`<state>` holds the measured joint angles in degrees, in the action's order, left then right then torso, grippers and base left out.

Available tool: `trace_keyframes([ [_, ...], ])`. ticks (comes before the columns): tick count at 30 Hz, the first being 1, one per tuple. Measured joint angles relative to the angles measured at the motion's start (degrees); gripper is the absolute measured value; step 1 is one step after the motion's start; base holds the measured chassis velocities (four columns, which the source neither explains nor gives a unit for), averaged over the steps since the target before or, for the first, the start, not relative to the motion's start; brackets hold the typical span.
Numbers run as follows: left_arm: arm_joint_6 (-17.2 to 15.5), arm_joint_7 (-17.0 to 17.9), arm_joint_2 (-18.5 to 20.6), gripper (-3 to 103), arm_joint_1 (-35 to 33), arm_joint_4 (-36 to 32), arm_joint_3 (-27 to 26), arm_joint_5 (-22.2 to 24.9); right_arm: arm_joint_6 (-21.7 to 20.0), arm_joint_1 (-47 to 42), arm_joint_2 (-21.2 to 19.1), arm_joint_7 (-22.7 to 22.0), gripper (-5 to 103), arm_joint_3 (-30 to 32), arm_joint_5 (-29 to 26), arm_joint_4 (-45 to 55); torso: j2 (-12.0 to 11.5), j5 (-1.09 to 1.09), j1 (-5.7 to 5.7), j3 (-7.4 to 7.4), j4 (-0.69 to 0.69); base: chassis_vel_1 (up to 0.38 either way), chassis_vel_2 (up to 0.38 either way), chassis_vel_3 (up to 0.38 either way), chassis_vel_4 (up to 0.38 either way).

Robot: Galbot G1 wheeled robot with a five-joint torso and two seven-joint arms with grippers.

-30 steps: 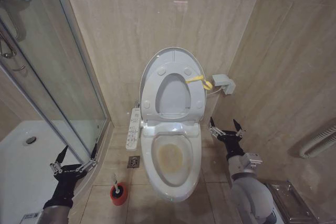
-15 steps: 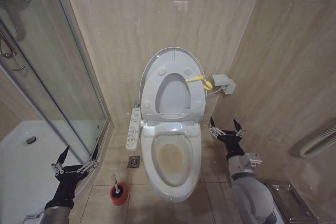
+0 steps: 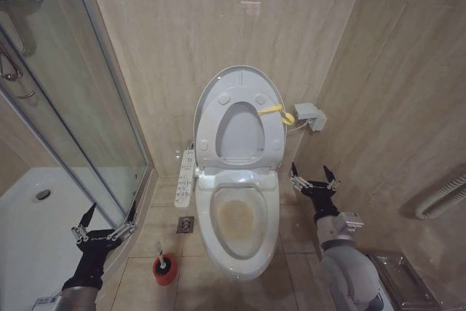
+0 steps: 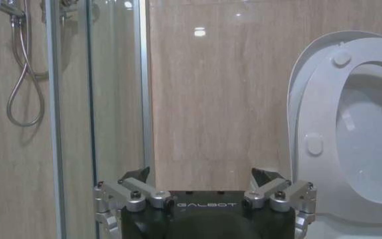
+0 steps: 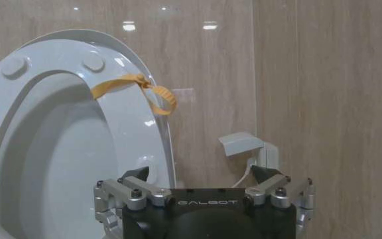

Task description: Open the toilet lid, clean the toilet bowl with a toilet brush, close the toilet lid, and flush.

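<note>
The toilet lid (image 3: 237,78) stands raised against the back wall, with the ring seat (image 3: 209,132) leaning on it and a yellow strap (image 3: 275,112) tied at its rim. Below lies the toilet bowl (image 3: 237,218), open and stained yellow-brown inside. The toilet brush (image 3: 158,251) stands in a red cup (image 3: 164,269) on the floor left of the bowl. My left gripper (image 3: 106,216) hangs open near the shower glass, left of the brush. My right gripper (image 3: 313,175) is open beside the bowl's right flank. The lid (image 5: 65,40) and strap (image 5: 141,88) also show past the right gripper (image 5: 204,175).
A glass shower enclosure (image 3: 87,107) and its white tray (image 3: 29,231) close off the left side. A control panel (image 3: 186,178) juts from the toilet's left, above a floor drain (image 3: 185,224). A wall box (image 3: 309,116), a pipe (image 3: 440,198) and a metal rack (image 3: 400,278) crowd the right.
My left gripper has sunk very slightly. The toilet, the brush and my right gripper stay where they were.
</note>
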<state>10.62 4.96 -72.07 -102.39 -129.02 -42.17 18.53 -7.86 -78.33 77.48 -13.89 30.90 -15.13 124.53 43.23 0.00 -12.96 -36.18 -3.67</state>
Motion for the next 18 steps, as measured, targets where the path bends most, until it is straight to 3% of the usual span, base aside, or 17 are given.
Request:
trace_keyframes([
  [18, 0.0, 0.0, 0.0, 100, 0.0, 0.0, 0.0, 0.0, 0.0, 0.0, 0.0, 0.0, 100, 0.0, 0.0, 0.0, 0.0, 0.0, 0.0, 0.0, 0.0, 0.0, 0.0, 0.0, 0.0],
])
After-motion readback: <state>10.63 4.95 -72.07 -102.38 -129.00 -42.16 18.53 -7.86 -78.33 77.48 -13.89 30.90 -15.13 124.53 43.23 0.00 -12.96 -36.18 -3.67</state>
